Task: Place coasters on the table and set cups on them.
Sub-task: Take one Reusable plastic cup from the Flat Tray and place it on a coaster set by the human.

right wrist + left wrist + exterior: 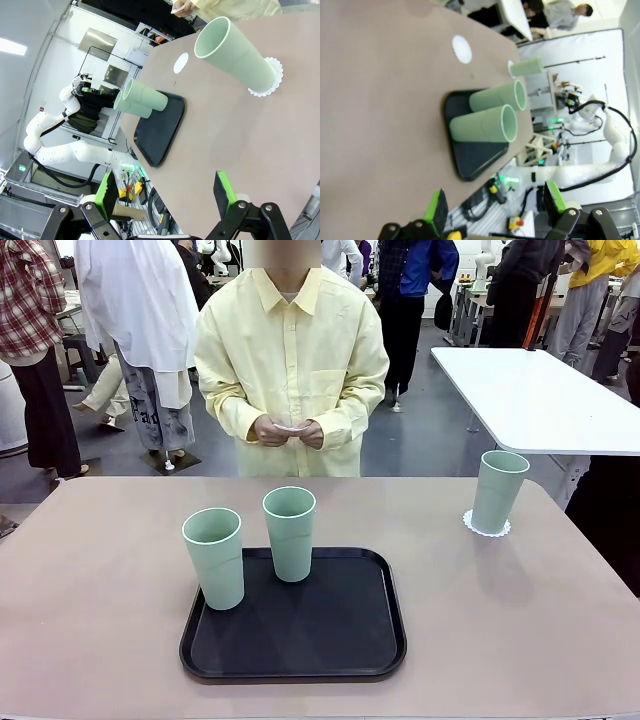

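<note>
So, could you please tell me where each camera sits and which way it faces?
Front: on the robot's side, facing across the tray to the person, whose hands show.
Left wrist: on the left arm, looking along the open left gripper toward the tray.
Right wrist: on the right arm, looking along the open right gripper toward the cup on its coaster.
Shared: both wrist views show the bare coaster.

You have smooth, matt plastic cups (213, 558), a black plastic tray (300, 640) with a faint sheen, a matt, smooth table (100, 590), lacy paper coasters (180, 63), a glossy white table (540, 390) and a person's soft cloth shirt (300, 350).
</note>
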Robot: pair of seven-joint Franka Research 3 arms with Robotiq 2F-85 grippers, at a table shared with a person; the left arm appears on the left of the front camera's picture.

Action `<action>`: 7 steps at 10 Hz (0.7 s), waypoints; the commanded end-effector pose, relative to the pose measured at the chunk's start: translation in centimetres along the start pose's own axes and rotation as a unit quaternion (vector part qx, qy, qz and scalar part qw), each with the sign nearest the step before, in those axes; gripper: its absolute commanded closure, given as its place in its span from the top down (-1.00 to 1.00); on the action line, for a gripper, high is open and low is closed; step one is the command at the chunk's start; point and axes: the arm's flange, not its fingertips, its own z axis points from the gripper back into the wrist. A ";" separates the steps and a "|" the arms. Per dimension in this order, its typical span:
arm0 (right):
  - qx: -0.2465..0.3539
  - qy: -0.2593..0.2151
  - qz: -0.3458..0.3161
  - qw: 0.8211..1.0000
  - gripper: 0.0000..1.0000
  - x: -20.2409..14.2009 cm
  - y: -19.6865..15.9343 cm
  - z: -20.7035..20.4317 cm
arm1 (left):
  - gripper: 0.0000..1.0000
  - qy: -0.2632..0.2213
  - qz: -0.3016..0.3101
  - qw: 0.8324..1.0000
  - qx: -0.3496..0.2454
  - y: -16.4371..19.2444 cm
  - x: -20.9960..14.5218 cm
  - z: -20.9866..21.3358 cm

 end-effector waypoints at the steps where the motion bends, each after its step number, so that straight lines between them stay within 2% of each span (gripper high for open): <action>1: -0.001 -0.001 0.000 1.000 1.00 -0.3 0.3 0.0 | 1.00 -0.005 -0.009 1.000 -0.009 0.0 0.0 0.1; 3: 0.000 0.000 0.000 1.000 1.00 0.0 0.0 0.0 | 1.00 -0.005 -0.009 1.000 -0.009 0.0 0.0 0.1; 4: -0.007 0.019 0.038 0.999 1.00 0.9 2.0 -0.6 | 1.00 -0.005 -0.009 1.000 -0.009 0.0 0.0 0.1; 6: -0.058 0.102 0.108 0.987 1.00 4.2 7.3 -3.1 | 1.00 -0.005 -0.009 1.000 -0.009 0.0 0.0 0.1; 7: -0.061 0.136 0.157 0.976 1.00 5.3 10.2 -5.1 | 1.00 -0.005 -0.009 1.000 -0.009 0.0 0.0 0.1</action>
